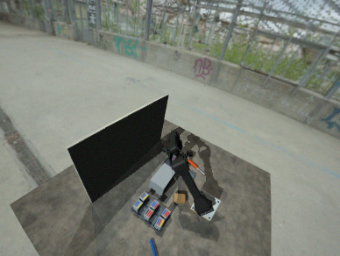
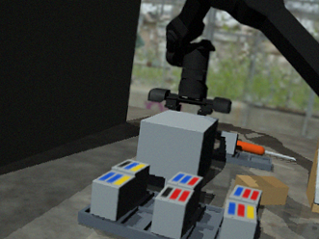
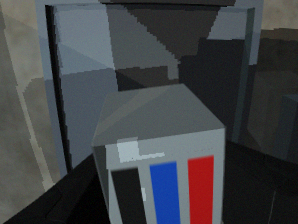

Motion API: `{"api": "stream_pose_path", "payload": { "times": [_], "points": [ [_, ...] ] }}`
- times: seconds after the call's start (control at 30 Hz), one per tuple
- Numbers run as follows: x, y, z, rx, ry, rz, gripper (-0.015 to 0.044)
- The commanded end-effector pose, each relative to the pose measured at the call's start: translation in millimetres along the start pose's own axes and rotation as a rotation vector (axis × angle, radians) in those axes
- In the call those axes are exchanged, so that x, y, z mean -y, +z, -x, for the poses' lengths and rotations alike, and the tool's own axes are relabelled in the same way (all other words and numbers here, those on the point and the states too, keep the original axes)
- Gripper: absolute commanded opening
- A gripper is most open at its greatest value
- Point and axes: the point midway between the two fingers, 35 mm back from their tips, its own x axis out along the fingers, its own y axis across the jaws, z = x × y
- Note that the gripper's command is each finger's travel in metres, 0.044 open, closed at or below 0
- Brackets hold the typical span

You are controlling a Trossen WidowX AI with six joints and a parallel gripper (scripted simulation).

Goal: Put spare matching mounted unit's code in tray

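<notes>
My gripper (image 2: 189,109) (image 3: 162,192) is shut on a light grey block, the spare (image 1: 173,157) (image 3: 201,142), which carries black, blue and red stripes. The gripper points down behind the big grey box, which hides the fingertips and the spare in the exterior view. In the wrist view the spare is over the blue-grey tray (image 3: 256,30); whether it touches the tray floor I cannot tell. A small grey block (image 2: 228,142), seemingly the mounted unit, stands right of the box; its back does not show. Several other striped spares (image 2: 105,196) (image 1: 149,213) stand in the rack (image 2: 126,233).
The big grey box (image 1: 162,178) (image 2: 169,144) stands between rack and gripper. A tall black panel (image 1: 123,145) (image 2: 56,61) rises at the left. An orange screwdriver (image 1: 192,163) (image 2: 250,147), a tan block (image 1: 180,197) (image 2: 273,191) and a blue stick (image 1: 152,246) lie around.
</notes>
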Motion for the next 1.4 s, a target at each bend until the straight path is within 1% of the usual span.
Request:
{"api": "stream_pose_path", "payload": {
  "times": [0.0, 0.03, 0.6, 0.67, 0.7, 0.87, 0.93, 1.37],
  "points": [
    [2.0, -1.2, -4.0, -0.005, 0.0, -0.006, 0.0],
    [2.1, -1.3, -4.3, -0.005, 0.0, -0.006, 0.0],
    [0.2, -0.2, -1.3, 0.0, 0.0, 0.0, 0.044],
    [-0.8, 0.7, 6.9, 0.0, 0.0, 0.0, 0.044],
    [-1.8, 1.7, 17.3, 0.001, 0.0, -0.001, 0.044],
    [-0.3, 1.7, 86.9, 0.0, -0.001, -0.006, 0.044],
    [2.1, 0.0, 104.0, -0.001, -0.001, -0.007, 0.044],
    [2.4, 2.5, 103.0, 0.006, 0.016, -0.015, 0.044]
  ]
}}
